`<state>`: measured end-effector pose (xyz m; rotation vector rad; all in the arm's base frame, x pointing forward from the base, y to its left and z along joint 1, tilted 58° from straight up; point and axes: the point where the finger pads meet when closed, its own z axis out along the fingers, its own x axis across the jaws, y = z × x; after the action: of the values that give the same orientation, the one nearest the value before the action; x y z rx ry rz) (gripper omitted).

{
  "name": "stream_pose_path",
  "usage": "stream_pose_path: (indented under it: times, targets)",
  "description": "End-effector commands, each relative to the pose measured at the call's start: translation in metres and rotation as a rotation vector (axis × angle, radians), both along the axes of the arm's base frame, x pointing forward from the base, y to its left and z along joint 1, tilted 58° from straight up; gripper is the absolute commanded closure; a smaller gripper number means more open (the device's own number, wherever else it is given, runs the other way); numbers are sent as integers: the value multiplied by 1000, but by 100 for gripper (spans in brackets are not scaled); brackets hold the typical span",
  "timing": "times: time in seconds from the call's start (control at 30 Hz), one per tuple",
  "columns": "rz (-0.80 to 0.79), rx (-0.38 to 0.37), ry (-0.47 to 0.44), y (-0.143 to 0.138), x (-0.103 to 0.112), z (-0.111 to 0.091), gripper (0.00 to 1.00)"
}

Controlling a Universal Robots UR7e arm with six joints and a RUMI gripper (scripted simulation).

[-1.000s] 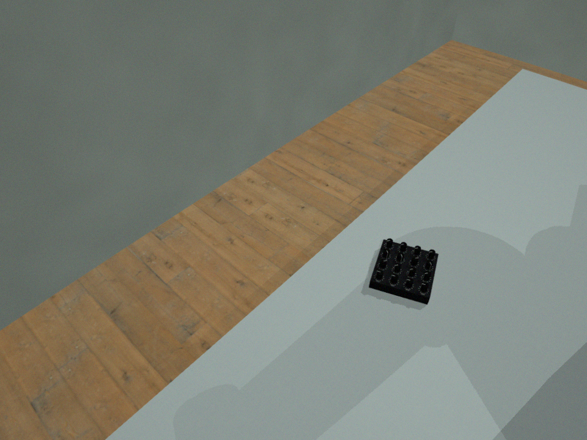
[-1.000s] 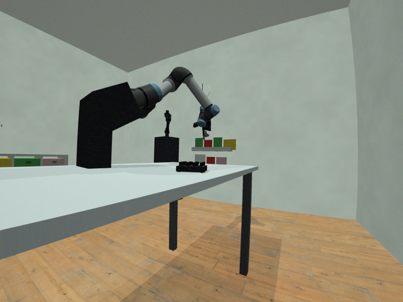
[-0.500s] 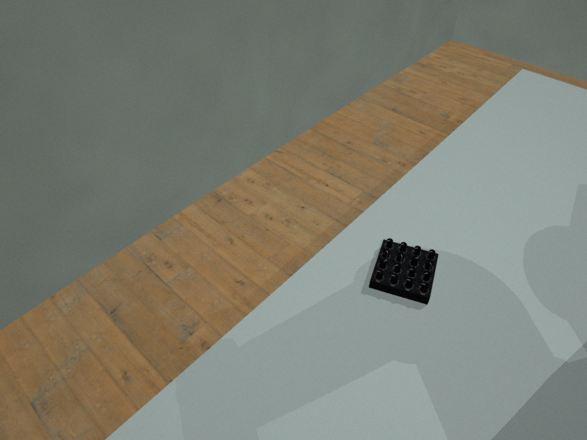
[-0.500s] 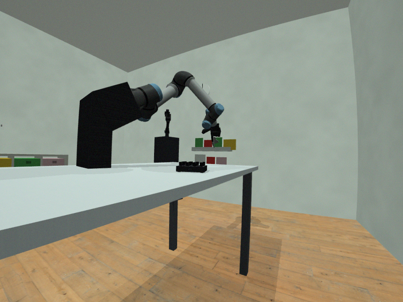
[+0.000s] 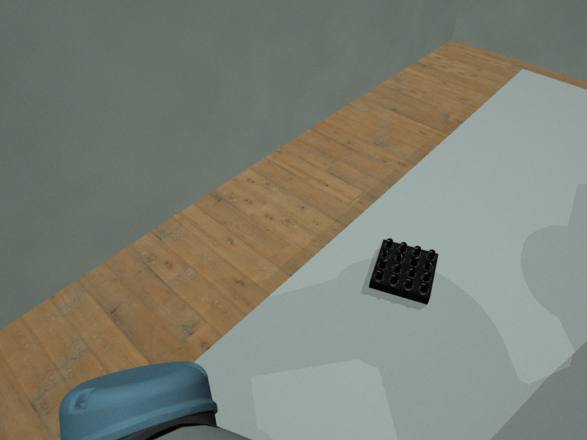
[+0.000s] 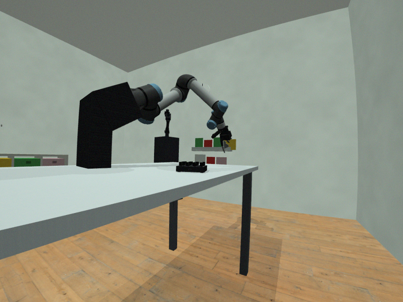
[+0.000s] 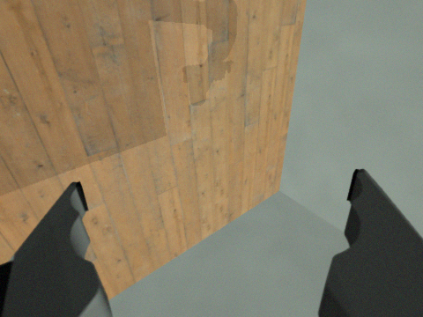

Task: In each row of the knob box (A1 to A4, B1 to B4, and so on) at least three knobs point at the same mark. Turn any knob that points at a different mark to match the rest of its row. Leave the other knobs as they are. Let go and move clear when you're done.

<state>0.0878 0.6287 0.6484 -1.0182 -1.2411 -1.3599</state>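
The black knob box [image 5: 404,275] lies on the pale table, with several small black knobs in rows on top; their marks are too small to read. It also shows in the exterior view [image 6: 191,167] near the table's far edge. My gripper [image 6: 224,145] hangs in the air above and to the right of the box, well clear of it. In the wrist view the two dark fingers stand wide apart with nothing between them; they look down at wooden floor and grey wall. The box is out of the wrist view.
A blue arm joint [image 5: 137,402] fills the lower left of the top view. A black pedestal [image 6: 97,126] carries the arm. A small black stand [image 6: 166,147] is behind the table. Wall shelves hold coloured boxes [image 6: 213,143].
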Motion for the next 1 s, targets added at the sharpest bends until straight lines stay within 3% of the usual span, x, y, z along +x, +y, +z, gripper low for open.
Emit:
stream_pose_path:
  times: [0.0,0.43,0.5,0.67,0.97]
  targets:
    - [-47,-27,34,4,35,-13,0]
    - [-257,-125,199,-8,182,-78,0]
    - [-257,-125,199,-8,182,-78,0]
    - [-347,-160,273,-24,242,-108,0]
    - [-485,-203,391,-61,329,-155,0]
